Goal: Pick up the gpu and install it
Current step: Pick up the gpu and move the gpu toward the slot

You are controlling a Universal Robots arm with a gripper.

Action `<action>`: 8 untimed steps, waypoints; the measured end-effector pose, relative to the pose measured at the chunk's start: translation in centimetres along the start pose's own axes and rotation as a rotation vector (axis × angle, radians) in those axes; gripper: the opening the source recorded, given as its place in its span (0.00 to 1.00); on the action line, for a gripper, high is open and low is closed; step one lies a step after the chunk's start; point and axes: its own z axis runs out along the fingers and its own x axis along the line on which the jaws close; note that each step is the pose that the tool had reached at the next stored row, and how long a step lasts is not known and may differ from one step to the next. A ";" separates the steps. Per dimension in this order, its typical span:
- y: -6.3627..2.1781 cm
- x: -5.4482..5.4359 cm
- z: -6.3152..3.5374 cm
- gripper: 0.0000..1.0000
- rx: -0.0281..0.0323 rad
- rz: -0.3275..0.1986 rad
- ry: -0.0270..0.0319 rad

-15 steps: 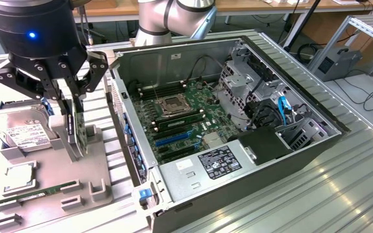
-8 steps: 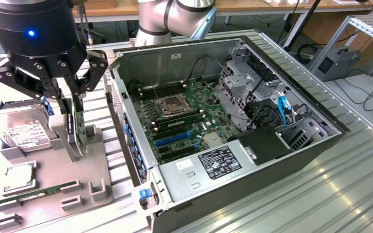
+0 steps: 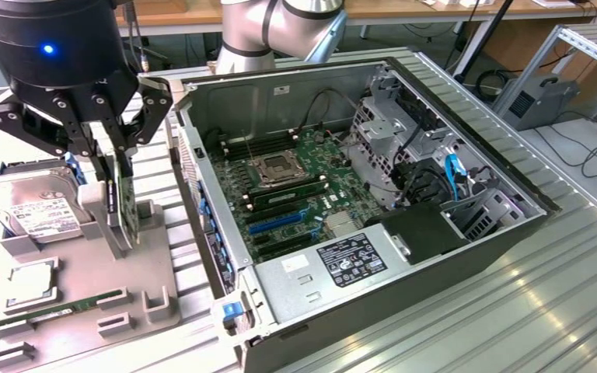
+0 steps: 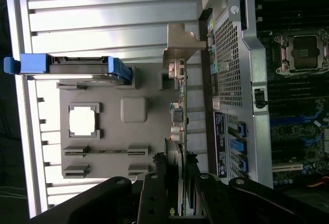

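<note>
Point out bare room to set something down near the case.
Bare: the ribbed table beside the computer case, toward the exterior view's lower right. Crowded: the grey holder, with the hard drive, the gpu and the claw gripping it.

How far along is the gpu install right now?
Done: the gripper is shut on the gpu at its top edge. In hand: the card stands upright at the grey holder, beside the open case. Left: lift and install; the motherboard's blue slots carry no card.
</note>
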 end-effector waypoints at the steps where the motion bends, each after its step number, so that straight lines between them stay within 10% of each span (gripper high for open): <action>1: 0.00 0.0 -0.03 0.26 0.0000 0.000 -0.0001; 8: 0.01 0.0 -0.22 0.26 0.0000 0.000 0.0000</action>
